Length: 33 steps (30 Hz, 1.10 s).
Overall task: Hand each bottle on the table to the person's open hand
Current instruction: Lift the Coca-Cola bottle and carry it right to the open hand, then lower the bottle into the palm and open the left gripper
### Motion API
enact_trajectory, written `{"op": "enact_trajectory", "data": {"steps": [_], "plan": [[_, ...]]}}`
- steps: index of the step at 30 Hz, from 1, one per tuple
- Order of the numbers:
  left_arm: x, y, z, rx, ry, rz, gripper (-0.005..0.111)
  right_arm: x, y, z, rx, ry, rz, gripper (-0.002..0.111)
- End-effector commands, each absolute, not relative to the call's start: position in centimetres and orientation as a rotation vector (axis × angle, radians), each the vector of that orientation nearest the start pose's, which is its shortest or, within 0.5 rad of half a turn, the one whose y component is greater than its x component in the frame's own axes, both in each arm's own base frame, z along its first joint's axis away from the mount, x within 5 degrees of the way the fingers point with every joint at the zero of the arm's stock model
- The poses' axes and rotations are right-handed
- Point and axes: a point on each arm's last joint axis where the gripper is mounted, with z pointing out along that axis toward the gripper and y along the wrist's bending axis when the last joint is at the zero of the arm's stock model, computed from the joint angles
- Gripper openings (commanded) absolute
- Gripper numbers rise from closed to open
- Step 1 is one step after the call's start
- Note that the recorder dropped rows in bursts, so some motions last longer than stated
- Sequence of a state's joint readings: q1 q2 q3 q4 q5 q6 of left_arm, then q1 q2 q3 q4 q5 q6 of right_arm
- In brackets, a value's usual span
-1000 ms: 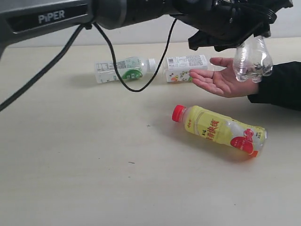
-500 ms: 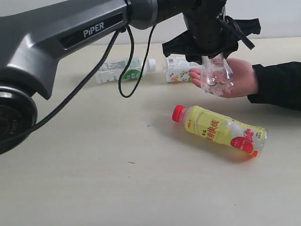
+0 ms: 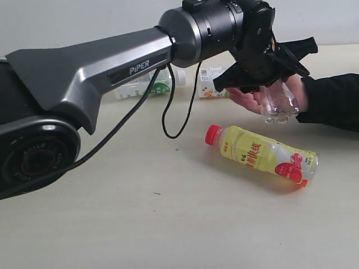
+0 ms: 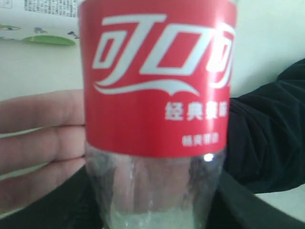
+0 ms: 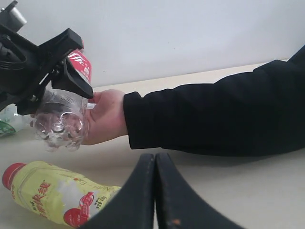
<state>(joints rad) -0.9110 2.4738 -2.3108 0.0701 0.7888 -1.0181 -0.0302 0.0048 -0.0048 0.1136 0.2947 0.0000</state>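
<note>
- Cola bottle (image 3: 279, 103): gripped at the label by left gripper (image 3: 269, 78), jaws half-spread around it, held over person's open hand (image 3: 249, 100), two o'clock on table (image 3: 112, 213), ready for handover.
- Juice bottle (image 3: 263, 156): lying at four o'clock, waiting.
- Right gripper (image 5: 155, 188): closed, empty.

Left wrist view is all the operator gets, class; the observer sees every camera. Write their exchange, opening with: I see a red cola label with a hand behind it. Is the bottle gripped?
Observer: Yes. The left fingers clamp the cola bottle at its label, with its clear base close by the person's open hand. I cannot tell if they touch.
Operator: Anything else lying on the table?
Observer: A yellow juice bottle lies on its side on the table, nearer the exterior camera than that hand.
Operator: And the other arm?
Observer: The right fingers are pressed together, holding nothing.
</note>
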Motion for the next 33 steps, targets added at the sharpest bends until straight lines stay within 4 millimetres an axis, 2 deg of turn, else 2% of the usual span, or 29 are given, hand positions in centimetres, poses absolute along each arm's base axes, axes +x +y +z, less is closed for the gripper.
{"op": "enact_trajectory", "data": {"steps": [1, 7, 9, 11, 19, 22, 24, 30, 33], "plan": [[34.9, -44.0, 19.4, -0.121, 2.568, -0.764, 0.000, 5.5, 0.1, 18.8, 0.099, 1.762, 0.073, 0.000], [35.2, -44.1, 19.1, -0.110, 2.547, -0.776, 0.000, 5.5, 0.1, 18.8, 0.099, 1.762, 0.073, 0.000], [35.2, -44.1, 19.1, -0.107, 2.539, -0.784, 0.005, 5.5, 0.1, 18.8, 0.099, 1.762, 0.073, 0.000], [35.2, -44.1, 19.1, -0.107, 2.538, -0.786, 0.017, 5.5, 0.1, 18.8, 0.099, 1.762, 0.073, 0.000], [35.3, -44.1, 19.1, -0.104, 2.536, -0.783, 0.084, 5.5, 0.1, 18.8, 0.099, 1.762, 0.073, 0.000], [35.3, -44.1, 19.1, -0.102, 2.534, -0.780, 0.099, 5.5, 0.1, 18.8, 0.099, 1.762, 0.073, 0.000], [35.3, -44.1, 19.1, -0.102, 2.534, -0.780, 0.105, 5.5, 0.1, 18.8, 0.099, 1.762, 0.073, 0.000], [35.4, -44.2, 19.5, -0.063, 2.505, -0.787, 0.105, 5.5, 0.1, 18.8, 0.099, 1.762, 0.073, 0.000], [35.4, -44.1, 20.9, 0.009, 2.472, -0.784, 0.105, 5.5, 0.1, 18.8, 0.098, 1.764, 0.073, 0.000]]}}
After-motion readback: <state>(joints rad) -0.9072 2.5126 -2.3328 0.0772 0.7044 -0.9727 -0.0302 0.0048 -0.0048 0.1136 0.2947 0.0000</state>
